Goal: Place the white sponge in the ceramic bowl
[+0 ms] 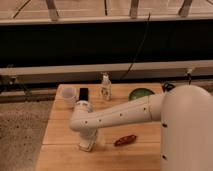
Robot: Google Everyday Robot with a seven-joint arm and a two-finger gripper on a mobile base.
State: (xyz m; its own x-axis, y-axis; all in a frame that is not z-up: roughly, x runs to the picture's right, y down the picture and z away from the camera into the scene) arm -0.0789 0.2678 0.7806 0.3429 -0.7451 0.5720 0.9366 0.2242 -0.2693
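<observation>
My gripper [88,138] points down over the white sponge [86,147] at the front left of the table [59,152]; I can't tell whether they touch. The ceramic bowl [141,93] sits back right. My arm [120,114] crosses between them, and a brownish thing [125,140] lies beside the sponge. A mug [68,95], a black block [83,93] and a bottle [105,87] stand along the back.

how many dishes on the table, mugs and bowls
2: white mug back left, ceramic bowl back right. The arm may hide more; the gripper hangs low over the front left.

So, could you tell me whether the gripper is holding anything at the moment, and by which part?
It cannot be told: the gripper hangs low at the off-white rectangular sponge on the wooden table, but any grip is not visible.
</observation>
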